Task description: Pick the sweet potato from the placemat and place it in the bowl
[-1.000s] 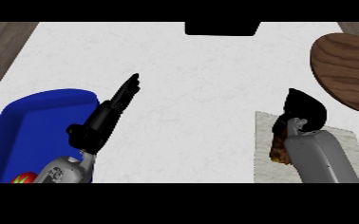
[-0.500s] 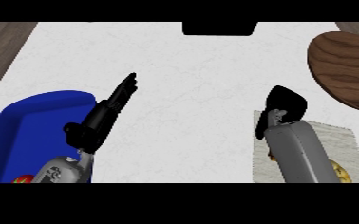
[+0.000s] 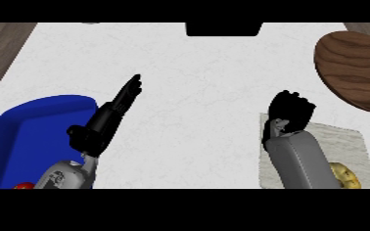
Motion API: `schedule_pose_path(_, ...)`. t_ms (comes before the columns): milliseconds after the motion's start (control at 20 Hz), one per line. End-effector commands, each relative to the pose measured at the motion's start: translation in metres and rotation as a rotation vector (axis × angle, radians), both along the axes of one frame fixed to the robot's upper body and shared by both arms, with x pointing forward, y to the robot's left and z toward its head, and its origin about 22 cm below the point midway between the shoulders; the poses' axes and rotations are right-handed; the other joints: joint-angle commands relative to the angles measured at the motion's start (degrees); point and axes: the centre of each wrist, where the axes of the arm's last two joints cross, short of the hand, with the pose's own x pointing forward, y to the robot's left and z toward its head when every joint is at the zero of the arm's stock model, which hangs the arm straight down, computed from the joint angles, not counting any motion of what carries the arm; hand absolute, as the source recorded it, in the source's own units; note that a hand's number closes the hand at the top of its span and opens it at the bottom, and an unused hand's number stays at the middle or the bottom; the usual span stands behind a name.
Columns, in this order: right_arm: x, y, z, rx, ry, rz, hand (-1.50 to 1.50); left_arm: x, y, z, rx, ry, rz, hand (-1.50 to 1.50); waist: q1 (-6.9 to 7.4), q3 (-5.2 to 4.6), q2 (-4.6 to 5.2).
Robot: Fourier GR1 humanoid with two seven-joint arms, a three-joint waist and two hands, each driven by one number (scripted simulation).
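Right hand (image 3: 291,110), fingers curled and holding nothing, sits above the placemat's (image 3: 345,142) left edge; it should spread, then descend squarely over the sweet potato (image 3: 345,174).

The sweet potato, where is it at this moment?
In the head view the sweet potato lies at the lower right, on the placemat, fully hidden behind the right forearm. The right hand is above the placemat's left edge.
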Motion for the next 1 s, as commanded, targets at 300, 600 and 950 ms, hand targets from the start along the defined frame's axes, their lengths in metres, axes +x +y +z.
schedule_pose_path(300,-0.012,-0.004,-0.013,-0.202,0.059,-0.164,-1.50,-0.005,0.004,-0.003,0.000,0.012,0.000,0.00,-0.05,0.04,0.03)
schedule_pose_path(600,-0.024,-0.033,-0.028,-0.191,0.088,-0.212,-1.50,-0.003,-0.001,0.013,-0.011,0.015,-0.006,0.00,-0.02,0.07,0.03)
schedule_pose_path(950,-0.024,-0.040,-0.032,-0.173,0.059,-0.195,-1.50,-0.001,0.013,0.003,0.001,0.004,-0.002,0.00,0.22,0.06,0.14)
